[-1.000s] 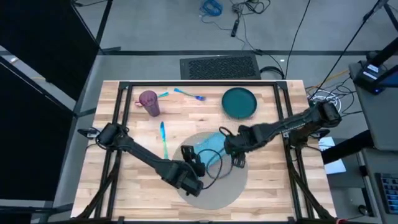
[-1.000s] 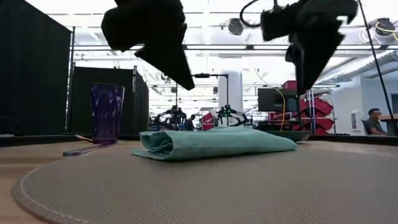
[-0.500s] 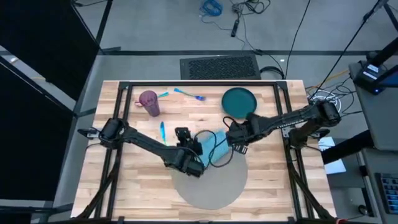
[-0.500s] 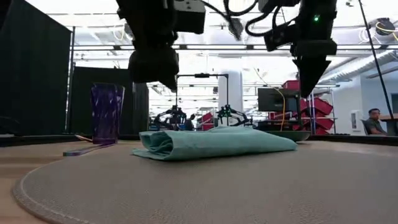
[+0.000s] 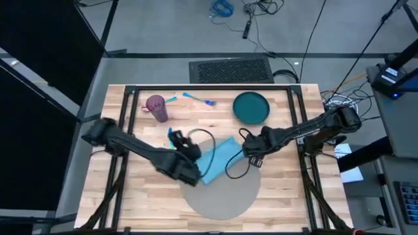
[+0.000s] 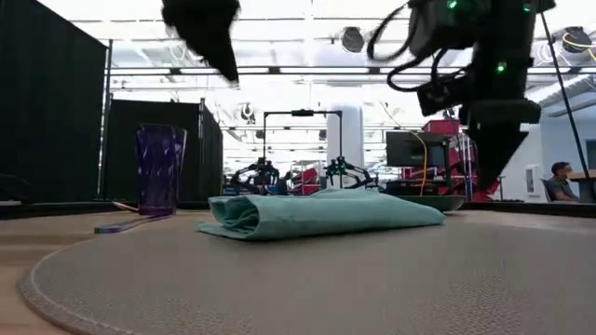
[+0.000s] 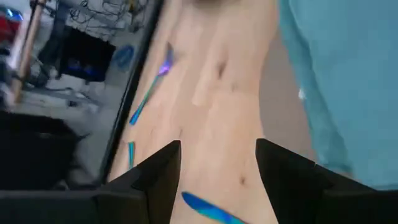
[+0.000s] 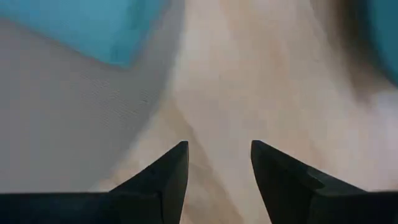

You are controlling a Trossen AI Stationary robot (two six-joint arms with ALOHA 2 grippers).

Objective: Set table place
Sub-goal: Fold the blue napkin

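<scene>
A grey floor [image 5: 163, 26] with loose cables [image 5: 245, 13] lies beyond the far edge. Black curtains [image 6: 51, 112] stand left; red bins [image 6: 475, 158] and bright ceiling lights [image 6: 307, 28] behind.

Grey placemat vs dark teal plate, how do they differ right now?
The large round grey placemat lies at the table's near middle; the smaller round dark teal plate sits near the far edge. The placemat is flat and carries a folded teal napkin; the plate has a raised rim and carries nothing. Both are round and rest on the light wooden table.
</scene>
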